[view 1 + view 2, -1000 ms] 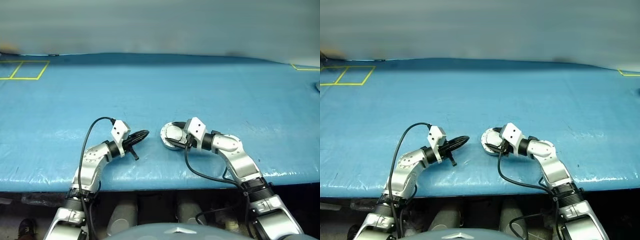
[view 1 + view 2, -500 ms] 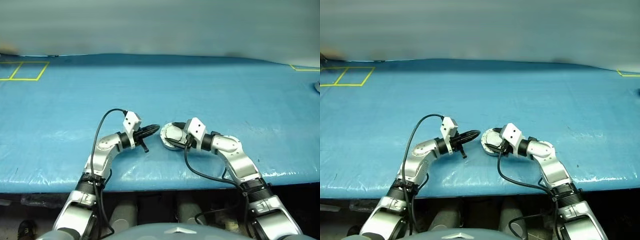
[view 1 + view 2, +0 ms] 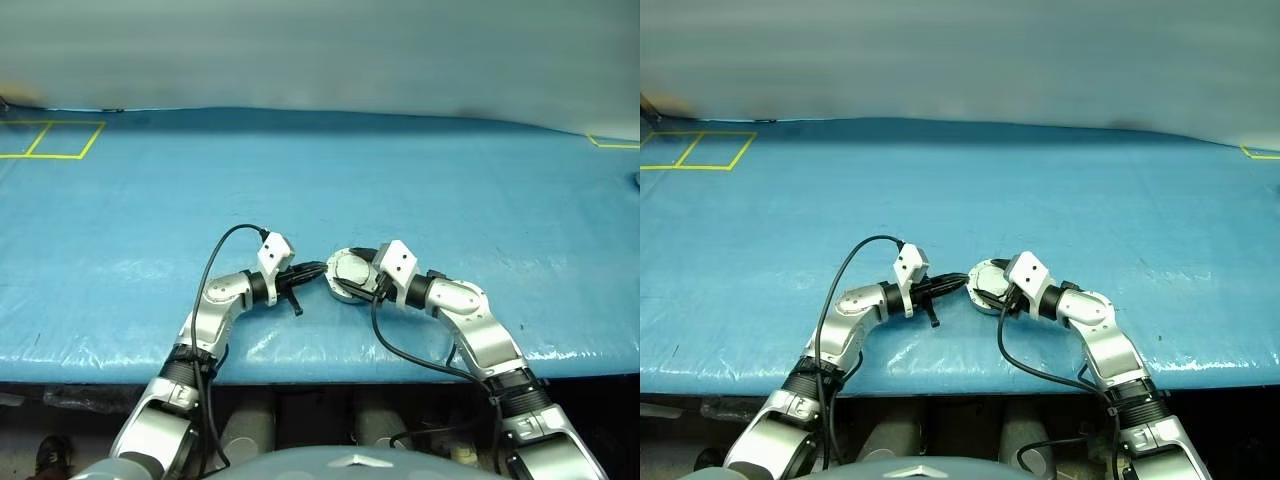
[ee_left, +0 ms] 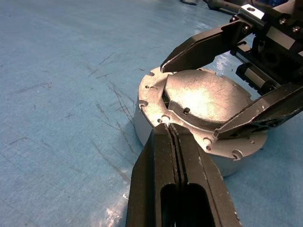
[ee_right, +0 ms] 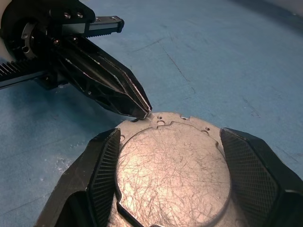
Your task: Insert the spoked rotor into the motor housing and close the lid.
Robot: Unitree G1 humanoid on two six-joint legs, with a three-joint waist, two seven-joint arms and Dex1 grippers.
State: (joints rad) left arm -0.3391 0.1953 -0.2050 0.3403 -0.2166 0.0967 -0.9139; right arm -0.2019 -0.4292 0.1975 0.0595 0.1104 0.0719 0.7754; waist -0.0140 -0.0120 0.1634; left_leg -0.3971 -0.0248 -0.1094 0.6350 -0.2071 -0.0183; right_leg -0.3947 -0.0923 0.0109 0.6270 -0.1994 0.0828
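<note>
Silver lid (image 4: 203,101) — left hand (image 4: 169,128) touching its rim.

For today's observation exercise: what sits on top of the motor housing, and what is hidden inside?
The lid lies on the motor housing. Anything inside is covered.

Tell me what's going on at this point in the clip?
The right gripper straddles a round metal motor housing on the blue table, one finger on each side, with the lid already lying on top. The left gripper, shut, has its tip at the lid's rim.
</note>
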